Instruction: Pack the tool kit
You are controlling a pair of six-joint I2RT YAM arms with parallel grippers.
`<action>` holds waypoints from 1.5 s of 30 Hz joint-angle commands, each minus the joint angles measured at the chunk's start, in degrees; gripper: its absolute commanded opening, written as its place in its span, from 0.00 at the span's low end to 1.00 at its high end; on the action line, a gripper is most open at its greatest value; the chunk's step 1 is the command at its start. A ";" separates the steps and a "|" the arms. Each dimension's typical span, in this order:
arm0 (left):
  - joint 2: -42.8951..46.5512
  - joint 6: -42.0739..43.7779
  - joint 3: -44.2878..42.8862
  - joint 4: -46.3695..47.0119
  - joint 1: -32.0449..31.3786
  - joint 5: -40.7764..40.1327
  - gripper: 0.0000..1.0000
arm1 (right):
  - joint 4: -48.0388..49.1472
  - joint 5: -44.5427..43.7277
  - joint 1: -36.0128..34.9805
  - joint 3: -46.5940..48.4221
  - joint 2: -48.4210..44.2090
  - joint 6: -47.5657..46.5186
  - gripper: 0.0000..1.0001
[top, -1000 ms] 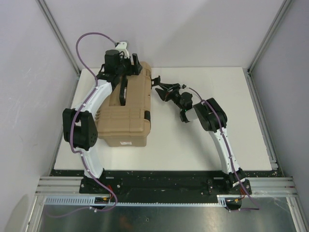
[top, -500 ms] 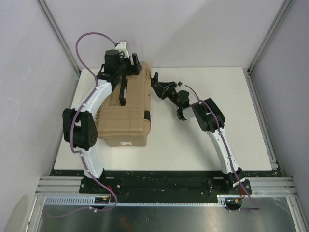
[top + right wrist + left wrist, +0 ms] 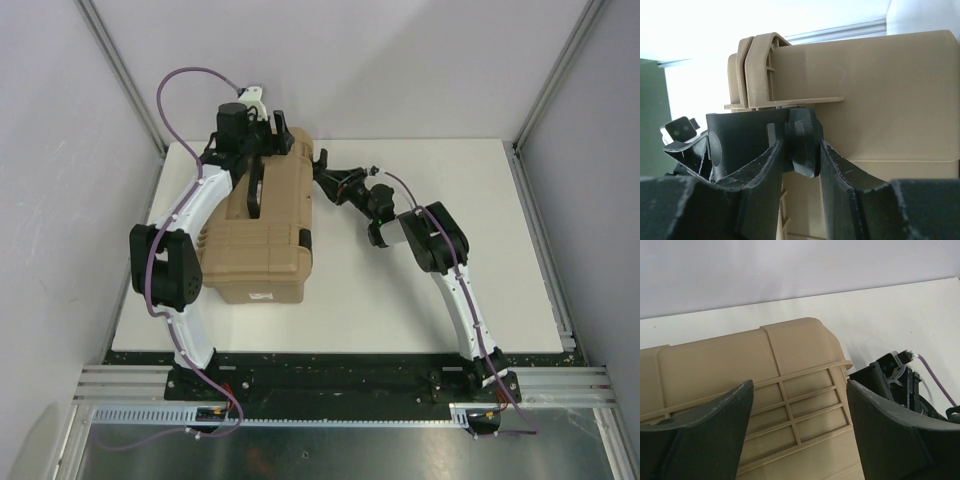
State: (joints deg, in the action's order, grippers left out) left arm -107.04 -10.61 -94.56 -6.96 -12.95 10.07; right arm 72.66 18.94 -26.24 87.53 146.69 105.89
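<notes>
- The tan toolbox (image 3: 262, 245) sat on the left part of the white table (image 3: 430, 300). Its long side ran from near to far, and its far end was close to the far left corner.
- Its lid was down, so nothing inside could be seen.
- The left gripper (image 3: 798, 390) hung over the far end of the toolbox. Its fingers (image 3: 715, 425) were spread wide above the ribbed tan surface and held nothing. The left wrist view did not show whether they touched the plastic.
- The right gripper (image 3: 323, 166) reached in from the middle of the table to the toolbox's right side, near its far end.
- In the right wrist view its two fingers (image 3: 837, 175) were drawn close on a black latch (image 3: 802, 145), one on either side and pressed against it. The latch sat just under a thin tan ledge on the box wall.
- A second black latch (image 3: 304, 240) lay flat on the same right side, nearer the near edge and apart from both grippers.
- The right gripper also showed at the right edge of the left wrist view, just beside the toolbox's corner.
</notes>
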 commanded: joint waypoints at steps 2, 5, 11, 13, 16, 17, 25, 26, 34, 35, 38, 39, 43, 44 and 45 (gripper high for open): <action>-0.05 -1.52 1.74 -7.83 -0.30 -0.53 0.80 | -3.01 3.14 0.63 -1.17 -8.65 -6.80 0.39; -0.17 -1.52 1.75 -7.86 -0.32 -0.75 0.80 | -8.39 3.87 0.99 -2.00 -11.35 -10.60 0.38; -0.12 -1.49 1.88 -7.86 -0.32 -1.75 0.80 | -16.03 5.01 1.11 -2.06 -14.78 -16.53 0.39; -0.12 -1.40 1.87 -7.84 -0.32 -1.94 0.80 | -19.44 5.04 0.99 -1.98 -16.16 -19.63 0.44; -0.17 -1.23 1.89 -7.84 -0.32 -1.88 0.80 | -23.25 5.20 0.75 -1.14 -18.13 -24.37 0.50; -0.22 -1.20 1.91 -7.87 -0.32 -1.84 0.80 | -24.71 5.35 0.62 -0.56 -18.56 -25.75 0.51; -0.36 -0.96 1.97 -7.83 -0.46 -1.71 0.80 | -34.94 5.65 -0.45 4.38 -19.78 -33.45 0.55; -0.36 -0.93 1.99 -7.86 -0.52 -1.75 0.80 | -35.52 5.84 -0.60 4.92 -19.69 -33.76 0.56; -0.38 -0.58 2.02 -7.88 -0.57 -1.97 0.80 | -41.83 5.66 -0.99 6.92 -19.00 -35.49 0.56; -0.37 -0.52 2.02 -7.89 -0.58 -2.02 0.80 | -42.66 5.44 -1.00 6.54 -19.04 -35.57 0.57; -0.35 -0.33 1.95 -7.89 -0.66 -2.26 0.80 | -44.22 4.58 -1.01 4.55 -19.24 -35.82 0.59; -0.35 -0.26 1.98 -7.89 -0.67 -2.25 0.80 | -44.38 4.29 -1.01 3.82 -19.46 -35.96 0.61; -0.47 -0.20 2.01 -7.86 -0.75 -2.33 0.80 | -45.22 3.61 -0.90 2.07 -19.71 -36.42 0.63; -0.46 -0.20 2.01 -7.79 -0.76 -2.37 0.80 | -45.19 3.63 -0.91 1.88 -19.66 -36.39 0.63; -0.50 -0.20 2.01 -7.84 -0.76 -2.35 0.80 | -45.39 3.64 -0.87 1.87 -19.54 -36.42 0.63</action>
State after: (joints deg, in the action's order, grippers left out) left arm -107.04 -10.50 -94.56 -6.98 -13.23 8.60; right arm 29.67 20.45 -25.32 90.61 130.26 71.90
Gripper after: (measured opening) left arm 0.798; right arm 0.625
